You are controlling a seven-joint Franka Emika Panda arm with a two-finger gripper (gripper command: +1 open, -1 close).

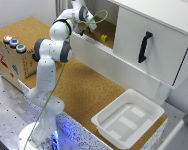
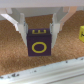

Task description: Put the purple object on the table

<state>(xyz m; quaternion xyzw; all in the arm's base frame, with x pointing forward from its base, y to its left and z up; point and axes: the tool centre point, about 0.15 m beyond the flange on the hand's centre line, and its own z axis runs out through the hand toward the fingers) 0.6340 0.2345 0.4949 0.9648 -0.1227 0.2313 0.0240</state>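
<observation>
Both views, counts: one white arm point(image 1: 50, 75), one white cabinet point(image 1: 144, 42), one white tray point(image 1: 128, 118), one wooden box point(image 1: 11, 60), three buttons on its top, one yellow object point(image 1: 103, 38), one purple object point(image 2: 39, 43).

Wooden box: at 9 o'clock on the table point(image 1: 89, 92), against the far edge; three round buttons point(image 1: 14, 43) in a row on top, colours too blurred to name with certainty.

Arm: base at 7 o'clock off the table's white speckled edge; upper links reaching to 12 o'clock into the cabinet's open shelf.

Gripper point(image 2: 39, 27): fingers point(image 2: 20, 24) down both sides of the purple object, pads pressed to its sides, clamped on it.

Purple object: cube with yellow markings, a ring on the near face; inside the cabinet shelf, over cork lining; resting or lifted, cannot tell.

Cabinet shelf contents: purple cube in the gripper, plus yellow object well apart from it, deeper along the shelf.

Cabinet door: slid open to the right, at 2 o'clock, black handle point(image 1: 144, 46) on its front.

Tray: at 5 o'clock on the table, nothing visible inside.

In the way: white front lip of the shelf point(image 2: 47, 70) between cube and table.
</observation>
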